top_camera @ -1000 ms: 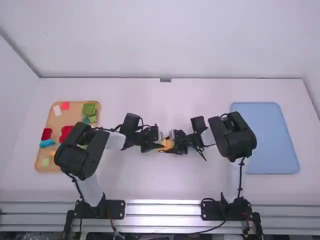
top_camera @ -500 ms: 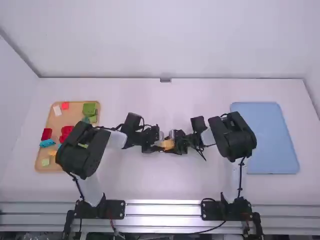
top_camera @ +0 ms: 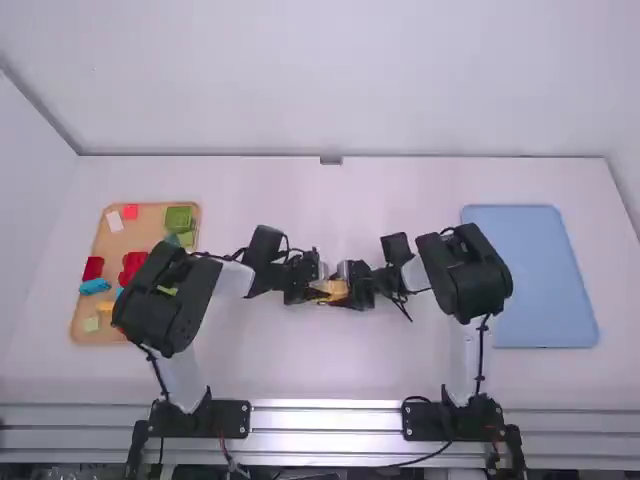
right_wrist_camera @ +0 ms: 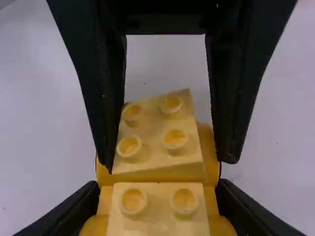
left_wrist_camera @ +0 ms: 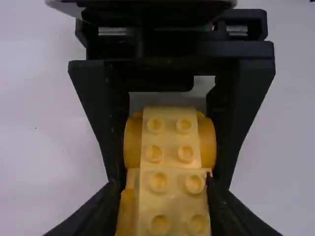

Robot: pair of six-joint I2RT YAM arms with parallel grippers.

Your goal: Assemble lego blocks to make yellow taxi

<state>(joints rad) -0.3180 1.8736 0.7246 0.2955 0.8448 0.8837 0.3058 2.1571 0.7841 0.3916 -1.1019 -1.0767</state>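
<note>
Right pincer part open around yellow body; left pincer, I can't tell grip. Should square tilted block before pressing.

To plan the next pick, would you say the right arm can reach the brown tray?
Probably not: the left arm stands between it and the brown tray, and the right gripper is part open around the yellow blocks.

Yellow blocks; tray plain blue.

no readable text, no legible labels or brands, no numbers, no signs
</note>
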